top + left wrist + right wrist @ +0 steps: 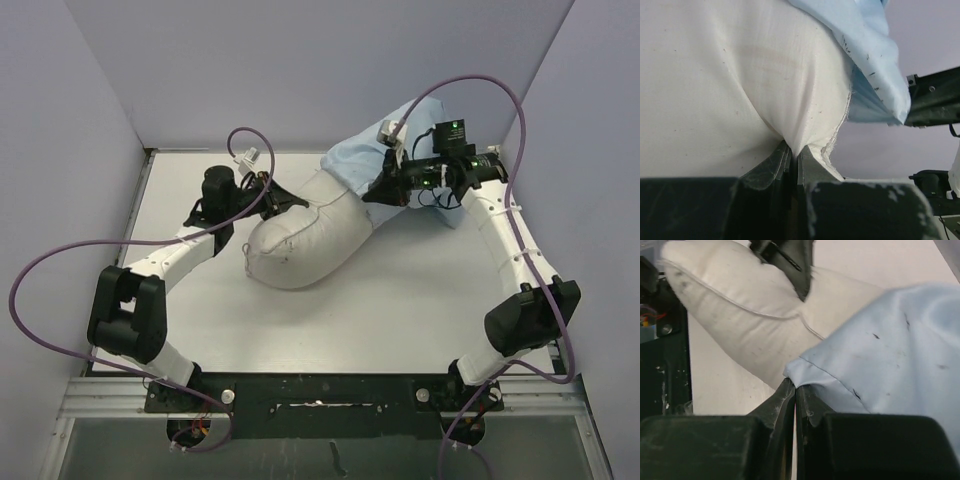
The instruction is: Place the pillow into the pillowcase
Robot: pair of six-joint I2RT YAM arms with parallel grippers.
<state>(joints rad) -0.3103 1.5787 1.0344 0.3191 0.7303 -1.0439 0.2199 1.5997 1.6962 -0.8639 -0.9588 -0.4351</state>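
The off-white pillow lies across the middle of the table, its far end tucked under the light blue pillowcase at the back right. My left gripper is shut on a pinch of the pillow fabric at its back edge; the left wrist view shows the cloth squeezed between the jaws. My right gripper is shut on the hemmed edge of the pillowcase, right beside the pillow. The pillowcase hangs over the pillow's far end.
Purple-grey walls close in the white table at the back and both sides. Purple cables loop above each arm. A metal rail holding the arm bases runs along the near edge.
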